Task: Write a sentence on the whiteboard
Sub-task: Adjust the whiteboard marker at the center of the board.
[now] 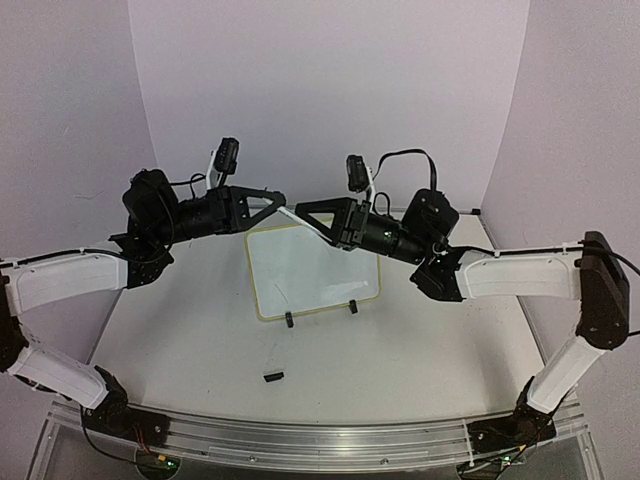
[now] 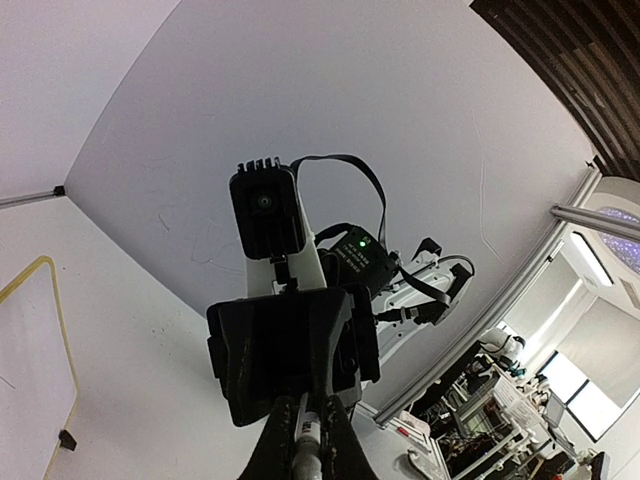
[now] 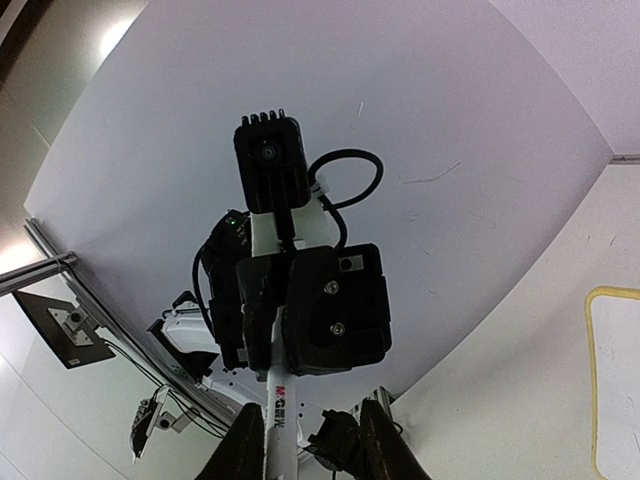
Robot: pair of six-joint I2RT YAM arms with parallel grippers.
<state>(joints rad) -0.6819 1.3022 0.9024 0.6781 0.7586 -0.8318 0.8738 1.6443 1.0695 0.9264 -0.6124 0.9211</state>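
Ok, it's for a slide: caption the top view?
Left gripper and right gripper meet at a marker above the nearly blank whiteboard.

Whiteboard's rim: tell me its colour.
Pale yellow, on the small rectangular whiteboard; clearest in the top external view.

The whiteboard is small and white, with a pale yellow rim and two little black feet. It sits just under the left gripper and right gripper. One thin dark mark shows on it.
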